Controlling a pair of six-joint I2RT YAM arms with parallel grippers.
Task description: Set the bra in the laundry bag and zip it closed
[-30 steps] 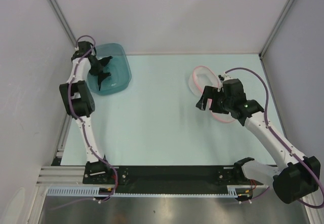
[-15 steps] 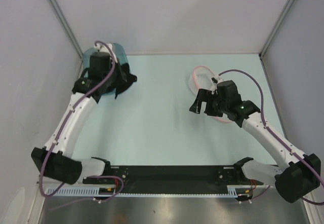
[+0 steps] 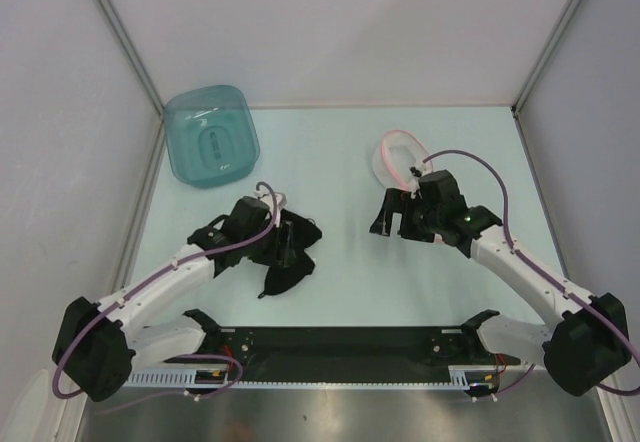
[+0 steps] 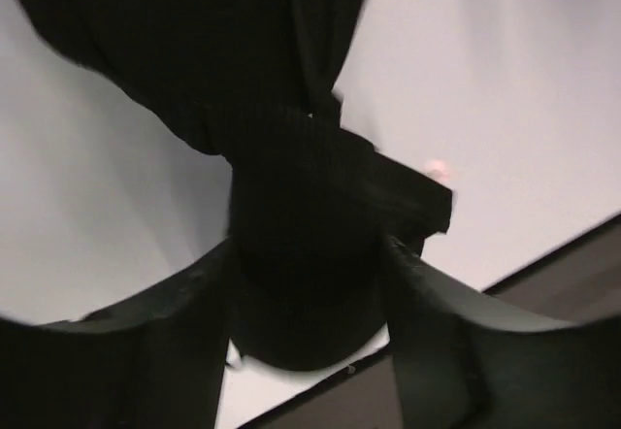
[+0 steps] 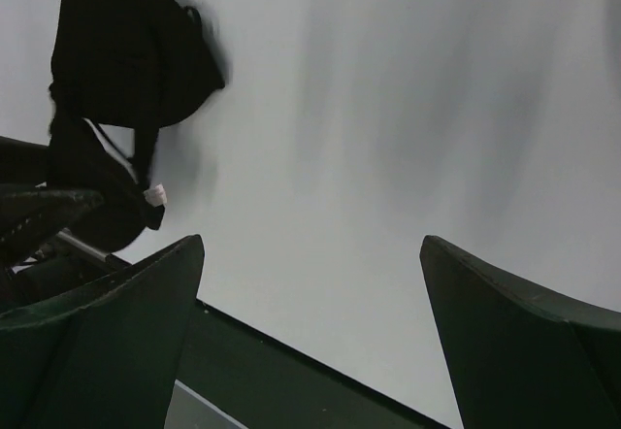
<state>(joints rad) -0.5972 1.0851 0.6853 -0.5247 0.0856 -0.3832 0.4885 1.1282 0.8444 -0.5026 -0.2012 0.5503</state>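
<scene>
- The laundry bag (image 3: 396,155) lies on the table (image 3: 330,152). Its pink-edged far half shows plainly in the top view, but the right arm's wrist covers the near half.
- The right gripper (image 5: 312,243) hovers at the bag's near-left side, fingers spread wide and grasping nothing.
- The bra (image 3: 290,277) is well left of the bag and nearer the arm bases. It is a crumpled dark heap that is hard to separate from the black left gripper (image 3: 287,240).
- In the left wrist view, blurred fabric bunches between the parted fingers. I cannot tell whether they pinch it or have let go, or whether it rests or hangs.
- The teal tub (image 3: 182,152) sits far left of the bag, and its inside is hard to read through the tint.
</scene>
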